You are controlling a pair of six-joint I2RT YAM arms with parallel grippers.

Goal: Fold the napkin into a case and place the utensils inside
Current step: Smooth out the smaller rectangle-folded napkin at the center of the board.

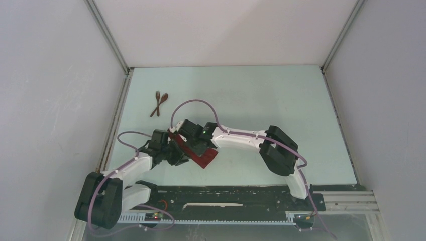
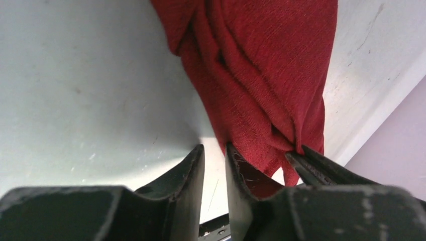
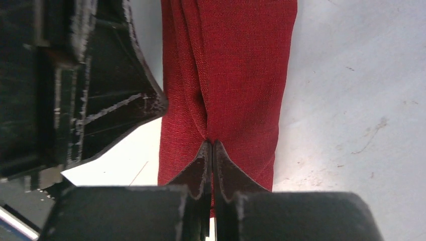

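While my right pincer (image 3: 211, 145) is clamped tight on a fold of the napkin (image 3: 236, 70), my left pincer (image 2: 214, 150) sits just beside it. Its fingers are narrowly parted, with bare surface (image 1: 261, 100) showing between them and cloth at the outer side of one finger. Napkin: dark red, gathered into a long creased strip, lying toward the near left of the surface under both my pincers. Fork (image 1: 157, 95) and spoon (image 1: 164, 97): dark brown, crossed over each other, far left, well apart from the napkin.
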